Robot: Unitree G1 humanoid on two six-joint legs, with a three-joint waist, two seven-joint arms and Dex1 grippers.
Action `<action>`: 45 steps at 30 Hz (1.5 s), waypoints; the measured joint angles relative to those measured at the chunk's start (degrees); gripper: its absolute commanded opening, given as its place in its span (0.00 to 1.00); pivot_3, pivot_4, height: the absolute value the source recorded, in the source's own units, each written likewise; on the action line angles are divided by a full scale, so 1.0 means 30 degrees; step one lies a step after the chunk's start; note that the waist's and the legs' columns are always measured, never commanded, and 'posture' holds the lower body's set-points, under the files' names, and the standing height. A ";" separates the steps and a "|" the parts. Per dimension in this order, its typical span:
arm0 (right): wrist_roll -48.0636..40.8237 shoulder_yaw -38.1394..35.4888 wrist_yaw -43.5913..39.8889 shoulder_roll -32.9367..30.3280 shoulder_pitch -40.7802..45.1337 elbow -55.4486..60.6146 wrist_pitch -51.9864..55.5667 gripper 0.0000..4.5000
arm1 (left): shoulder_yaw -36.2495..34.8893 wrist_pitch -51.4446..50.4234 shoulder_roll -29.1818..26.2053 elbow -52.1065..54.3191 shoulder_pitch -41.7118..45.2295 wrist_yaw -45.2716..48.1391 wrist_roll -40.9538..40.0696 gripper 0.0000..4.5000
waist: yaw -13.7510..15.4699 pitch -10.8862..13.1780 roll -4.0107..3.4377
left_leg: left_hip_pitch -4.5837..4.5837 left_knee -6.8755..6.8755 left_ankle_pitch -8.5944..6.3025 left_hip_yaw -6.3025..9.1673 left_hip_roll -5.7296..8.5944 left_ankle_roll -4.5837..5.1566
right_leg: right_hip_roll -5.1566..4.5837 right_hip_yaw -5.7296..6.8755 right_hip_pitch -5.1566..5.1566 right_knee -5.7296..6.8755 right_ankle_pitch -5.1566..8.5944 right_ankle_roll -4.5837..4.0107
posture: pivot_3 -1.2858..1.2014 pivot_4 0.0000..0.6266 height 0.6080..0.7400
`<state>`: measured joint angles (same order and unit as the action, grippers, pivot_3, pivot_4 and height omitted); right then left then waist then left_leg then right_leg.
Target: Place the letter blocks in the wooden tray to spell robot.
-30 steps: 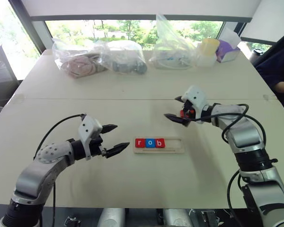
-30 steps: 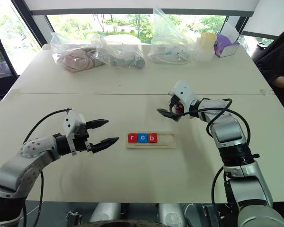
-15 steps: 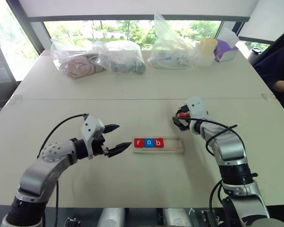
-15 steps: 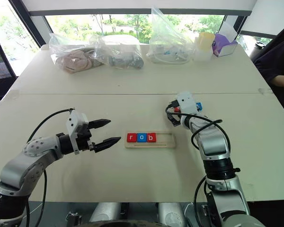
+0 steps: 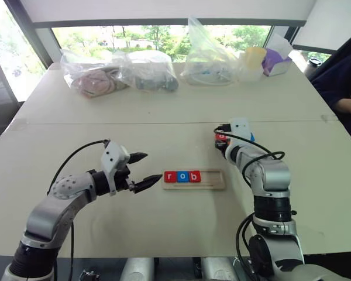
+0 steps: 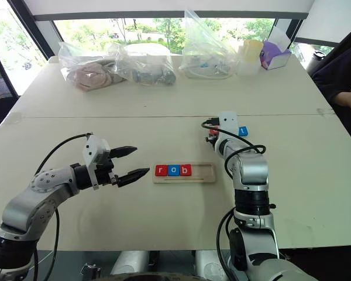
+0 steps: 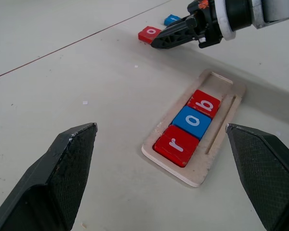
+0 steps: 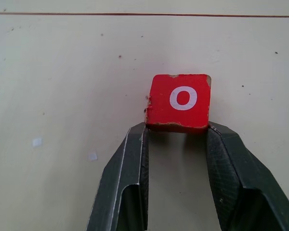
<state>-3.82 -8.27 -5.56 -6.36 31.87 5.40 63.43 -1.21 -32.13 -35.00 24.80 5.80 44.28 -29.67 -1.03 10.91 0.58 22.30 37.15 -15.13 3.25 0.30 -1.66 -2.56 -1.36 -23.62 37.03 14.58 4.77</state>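
The wooden tray (image 5: 214, 178) lies at the table's middle with three letter blocks in its left end: red r (image 5: 170, 176), blue o (image 5: 182, 176), red b (image 5: 194, 176). Behind and to the right of the tray, a red o block (image 8: 182, 102) lies flat on the table. My right gripper (image 8: 177, 130) is shut on the block's near edge, one fingertip at each corner. A blue block (image 6: 242, 131) lies just beyond it, its letter t showing. My left gripper (image 5: 154, 166) hovers open just left of the tray, holding nothing.
Several clear plastic bags (image 5: 152, 70) of items line the far side of the table, with a yellow cup (image 5: 256, 57) and a purple box (image 5: 279, 61) at the far right. A person's dark sleeve (image 5: 339, 76) shows at the right edge.
My right gripper came down to the table, rolled its wrist and went from open to shut on the red o block. The left gripper stayed in place, open.
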 measured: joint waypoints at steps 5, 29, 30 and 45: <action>-0.0112 0.0908 -0.0637 -0.1262 -0.0723 0.1233 0.0753 0.23 | 0.0050 0.0045 0.0157 -0.0036 0.0120 -0.0166 0.0129 1.00 | 0.0068 0.0001 -0.0002 | 0.0015 -0.0008 0.0000 0.0005 0.0005 0.0001 | -0.0007 0.0003 -0.0009 -0.0005 0.0003 0.0000 | 0.52 0.24 1.00; -0.6222 -0.3175 -0.3881 -0.5365 -0.9538 1.4588 0.9555 0.67 | 0.0895 0.0994 0.0537 -0.2016 0.1279 0.1011 0.0707 1.00 | 0.0057 -0.0001 0.0006 | 0.0020 -0.0007 -0.0001 0.0009 -0.0005 0.0001 | 0.0008 0.0003 -0.0002 -0.0038 0.0074 -0.0022 | 0.52 0.24 1.00; -0.6559 -0.3173 -0.4028 -0.5611 -0.9431 1.4567 0.9555 0.79 | 0.0895 0.0994 0.0546 -0.2049 0.1328 0.1012 0.0722 1.00 | 0.0065 -0.0001 0.0005 | 0.0022 -0.0005 -0.0002 0.0009 -0.0004 0.0001 | 0.0008 0.0004 -0.0002 -0.0041 0.0074 -0.0022 | 0.52 0.24 1.00; -0.4778 0.2850 -1.7795 -1.8617 -0.8143 0.5538 -1.0406 0.99 | 0.0776 0.0732 0.0664 -0.1674 0.1327 0.0341 0.0713 1.00 | 0.0092 0.0022 0.0040 | 0.0039 -0.0014 -0.0006 -0.0070 -0.0002 0.0008 | -0.0013 0.0037 0.0099 -0.0270 0.0037 0.0032 | 0.52 0.24 1.00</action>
<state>-18.16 0.28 -58.94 -62.21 7.43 22.01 32.21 1.12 -29.93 -33.01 19.78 9.78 45.31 -27.53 -0.75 10.98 0.69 22.41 37.11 -15.15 3.04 0.29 -1.64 -2.60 -1.25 -23.32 36.22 14.70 4.87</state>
